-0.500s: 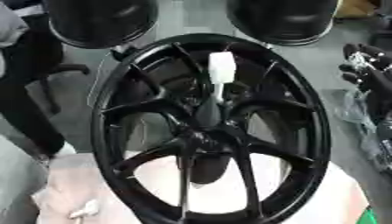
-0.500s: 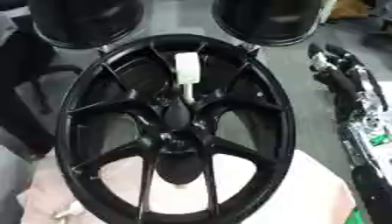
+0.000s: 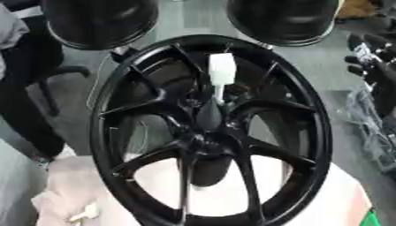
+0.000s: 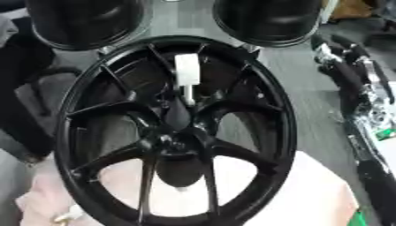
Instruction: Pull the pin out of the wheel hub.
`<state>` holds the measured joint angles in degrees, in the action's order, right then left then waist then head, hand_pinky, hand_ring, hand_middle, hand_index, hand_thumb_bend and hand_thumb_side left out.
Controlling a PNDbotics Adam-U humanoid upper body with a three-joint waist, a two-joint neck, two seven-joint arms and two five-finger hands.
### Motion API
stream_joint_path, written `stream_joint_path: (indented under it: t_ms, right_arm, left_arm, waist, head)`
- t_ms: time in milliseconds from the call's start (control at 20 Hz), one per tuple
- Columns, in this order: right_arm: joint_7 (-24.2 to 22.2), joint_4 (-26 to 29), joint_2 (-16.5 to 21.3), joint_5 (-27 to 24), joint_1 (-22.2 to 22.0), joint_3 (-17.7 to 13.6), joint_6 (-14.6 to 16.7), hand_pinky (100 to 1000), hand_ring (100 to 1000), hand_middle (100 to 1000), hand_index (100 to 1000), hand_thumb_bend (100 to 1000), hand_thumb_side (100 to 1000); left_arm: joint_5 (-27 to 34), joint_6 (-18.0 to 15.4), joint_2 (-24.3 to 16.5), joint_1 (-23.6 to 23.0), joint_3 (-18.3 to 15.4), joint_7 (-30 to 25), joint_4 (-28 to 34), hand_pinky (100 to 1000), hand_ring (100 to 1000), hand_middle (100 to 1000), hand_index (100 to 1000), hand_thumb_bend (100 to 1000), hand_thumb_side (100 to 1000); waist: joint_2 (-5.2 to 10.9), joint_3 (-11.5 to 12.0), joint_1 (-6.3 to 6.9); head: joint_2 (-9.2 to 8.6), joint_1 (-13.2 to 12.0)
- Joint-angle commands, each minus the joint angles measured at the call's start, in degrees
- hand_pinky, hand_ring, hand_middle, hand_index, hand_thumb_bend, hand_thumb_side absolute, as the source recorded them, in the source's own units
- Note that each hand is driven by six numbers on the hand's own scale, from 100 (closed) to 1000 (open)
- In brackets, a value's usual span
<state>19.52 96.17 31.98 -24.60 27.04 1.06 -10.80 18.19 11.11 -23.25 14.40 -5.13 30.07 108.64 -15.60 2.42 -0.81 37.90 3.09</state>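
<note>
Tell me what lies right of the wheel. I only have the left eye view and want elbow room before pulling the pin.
Observer: The right eye view shows a long black and silver thing running down the right edge, apart from the wheel.
Operator: Does it stop halfway?
Observer: No, it carries on to the bottom right corner.
Operator: Anything on it?
Observer: A green and white patch sits beside it, at the picture's edge.

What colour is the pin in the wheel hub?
White; the pin shows best in the left eye view.
</note>
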Motion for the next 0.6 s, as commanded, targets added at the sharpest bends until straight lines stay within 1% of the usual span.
stream_joint_path:
  t_ms: [50, 300, 400, 500, 600]
  right_arm:
    - [-2.3, 3.7, 7.9, 1.3, 3.7, 1.6, -0.3, 836, 770, 742, 876, 342, 365]
    - [-9.5, 7.9, 19.5, 3.3, 10.1, 7.1, -2.7, 838, 780, 748, 873, 378, 374]
    - [-13.3, 9.5, 23.5, 4.5, 12.5, 9.2, -3.9, 843, 795, 761, 866, 383, 348]
    - [-16.8, 10.8, 27.0, 6.3, 14.6, 10.7, -5.0, 843, 801, 766, 863, 413, 372]
    - [-19.9, 11.7, 29.6, 8.3, 16.6, 12.8, -6.1, 843, 802, 767, 861, 435, 392]
  left_arm:
    - [0.1, 0.1, -2.1, 0.0, -0.3, 0.1, 0.9, 725, 733, 726, 812, 341, 742]
    - [0.0, 0.2, -2.7, -0.5, -0.1, -0.2, 0.8, 725, 733, 726, 812, 340, 742]
    - [-0.1, 0.3, -2.9, -0.6, 0.0, -0.2, 0.8, 725, 733, 727, 812, 340, 742]
    - [-0.1, 0.4, -3.2, -0.7, 0.1, -0.3, 0.8, 725, 733, 727, 812, 340, 742]
    - [-0.1, 0.4, -3.4, -0.8, 0.1, -0.3, 0.9, 725, 733, 726, 811, 340, 741]
  waist:
    - [1.69, -0.1, -0.05]
    - [2.28, 0.1, -0.63]
    - [2.34, 0.4, -0.83]
    - [2.34, 0.6, -0.97]
    - [2.28, 0.7, -1.11]
  head:
    - [-0.47, 0.2]
    - [0.45, 0.7]
    - [0.56, 1.4]
    - [0.84, 1.9]
    - [1.08, 1.9]
